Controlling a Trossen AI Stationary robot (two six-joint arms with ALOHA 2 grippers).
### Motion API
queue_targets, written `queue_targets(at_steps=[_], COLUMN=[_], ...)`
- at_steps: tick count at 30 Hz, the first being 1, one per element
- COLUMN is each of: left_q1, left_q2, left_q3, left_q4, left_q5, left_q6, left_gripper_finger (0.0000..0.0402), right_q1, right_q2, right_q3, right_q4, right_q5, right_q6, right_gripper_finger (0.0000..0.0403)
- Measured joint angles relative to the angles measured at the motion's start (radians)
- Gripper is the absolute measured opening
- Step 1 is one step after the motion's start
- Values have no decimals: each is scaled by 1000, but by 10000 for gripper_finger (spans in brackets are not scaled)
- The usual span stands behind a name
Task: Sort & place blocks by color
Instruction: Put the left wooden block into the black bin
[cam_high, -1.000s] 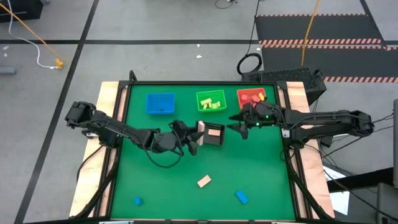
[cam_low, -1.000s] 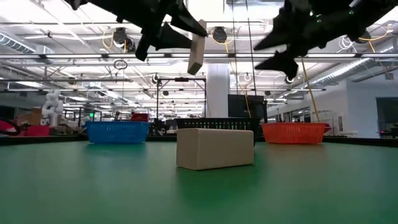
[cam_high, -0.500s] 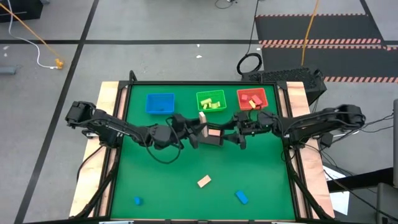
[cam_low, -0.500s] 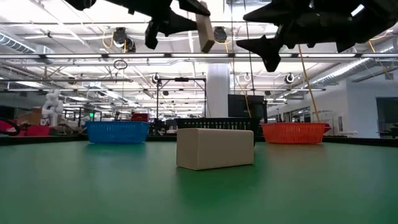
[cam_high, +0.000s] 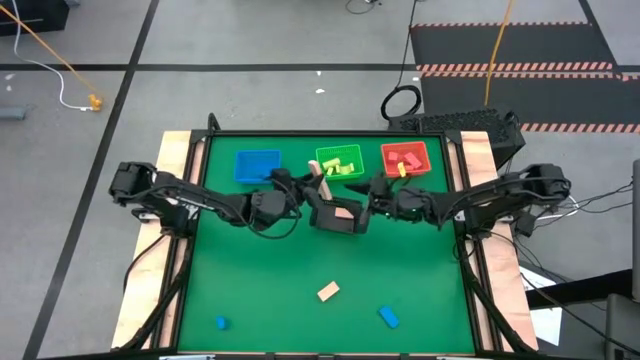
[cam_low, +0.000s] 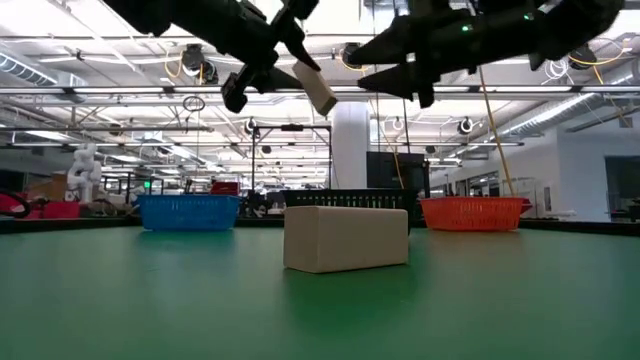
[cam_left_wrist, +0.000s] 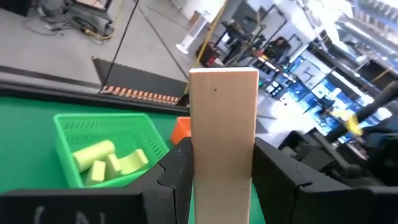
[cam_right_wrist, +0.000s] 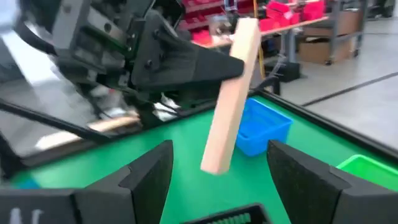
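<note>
The left gripper (cam_left_wrist: 221, 180) is clamped on a tan block (cam_left_wrist: 222, 137) above the table near the black mesh tray (cam_high: 338, 221), facing the right gripper (cam_right_wrist: 214, 180), whose fingers stand apart; a handover seems likely, and early release would drop the block

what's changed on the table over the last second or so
The left gripper, shut on a tan bar, carried it from beside the black mesh tray toward the far trays, tilting it. The right gripper swung in from the red tray to the mesh tray, fingers open, facing the bar. Nothing was let go. The near tan block and two blue blocks stayed put.
</note>
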Motion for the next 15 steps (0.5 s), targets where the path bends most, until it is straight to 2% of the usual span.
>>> queue_targets(at_steps=[4, 8, 11, 15], left_q1=[14, 18, 17, 6], left_q2=[37, 78, 88, 88], left_q3=[0, 0, 0, 0], left_q4=[43, 104, 123, 132], left_q5=[1, 0, 1, 0], left_q6=[-17, -18, -18, -18], left_gripper_finger=[132, 132, 132, 132], right_q1=[1, 0, 0, -6], right_q2=[64, 126, 157, 171], right_q3=[78, 123, 135, 137], right_q4=[-98, -106, -109, -102], right_q5=[49, 55, 129, 169], right_q6=[-62, -97, -125, -146], right_gripper_finger=[251, 251, 251, 248])
